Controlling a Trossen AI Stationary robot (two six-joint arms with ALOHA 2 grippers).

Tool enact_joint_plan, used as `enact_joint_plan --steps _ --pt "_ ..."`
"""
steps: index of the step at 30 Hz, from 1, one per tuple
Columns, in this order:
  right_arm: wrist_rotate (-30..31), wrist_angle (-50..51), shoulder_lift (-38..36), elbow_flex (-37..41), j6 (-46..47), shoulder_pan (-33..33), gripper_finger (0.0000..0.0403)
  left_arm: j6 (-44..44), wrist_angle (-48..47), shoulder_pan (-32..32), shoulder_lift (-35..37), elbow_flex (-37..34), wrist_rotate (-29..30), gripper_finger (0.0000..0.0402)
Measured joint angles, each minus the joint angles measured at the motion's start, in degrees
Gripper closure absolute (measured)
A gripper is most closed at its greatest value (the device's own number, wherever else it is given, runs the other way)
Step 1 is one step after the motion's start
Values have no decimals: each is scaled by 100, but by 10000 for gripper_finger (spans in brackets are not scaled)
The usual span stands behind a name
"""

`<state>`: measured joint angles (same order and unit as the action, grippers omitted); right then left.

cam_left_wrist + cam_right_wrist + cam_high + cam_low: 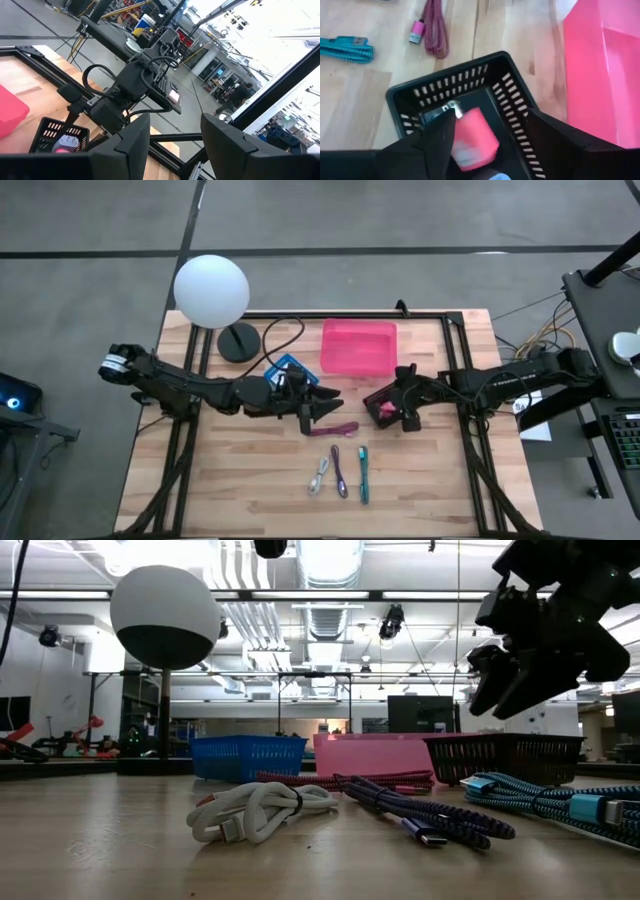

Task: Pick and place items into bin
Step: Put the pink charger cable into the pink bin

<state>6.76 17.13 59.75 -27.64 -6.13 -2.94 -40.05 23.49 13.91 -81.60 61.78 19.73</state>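
Both dark arms reach in from opposite sides of the counter, stretched almost flat toward its middle. The left arm runs from the counter's left edge, its elbow slightly bent, and the left gripper (pixel 322 406) ends just left of centre, held above the surface with its two dark fingers (pixel 131 141) parted and a clear gap between them, nothing in it. The right arm comes from the right side, wrist angled downward, and the right gripper (pixel 388 402) points down with its fingers (pixel 437 136) spread wide apart, also gripping nothing.
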Motion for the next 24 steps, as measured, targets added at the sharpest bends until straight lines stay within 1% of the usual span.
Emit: enact_joint_plan --steps 4,8,13,17,19,24 --pt "129 7 0 -57 88 0 164 11 0 0 0 -5 -1 242" --pt "134 14 -5 -279 434 -1 173 47 -58 0 0 -52 -14 242" --pt "119 28 -7 -737 736 -2 184 50 -60 -4 -65 -211 -15 242" --pt "46 102 -45 -1231 770 -9 189 19 -3 -6 -125 -322 7 242" --pt "29 166 -100 -1536 747 -17 189 230 -84 -4 -155 -348 0 242" --pt "74 646 -397 -2195 290 3 189 1026 -70 -4 -376 -244 21 242"
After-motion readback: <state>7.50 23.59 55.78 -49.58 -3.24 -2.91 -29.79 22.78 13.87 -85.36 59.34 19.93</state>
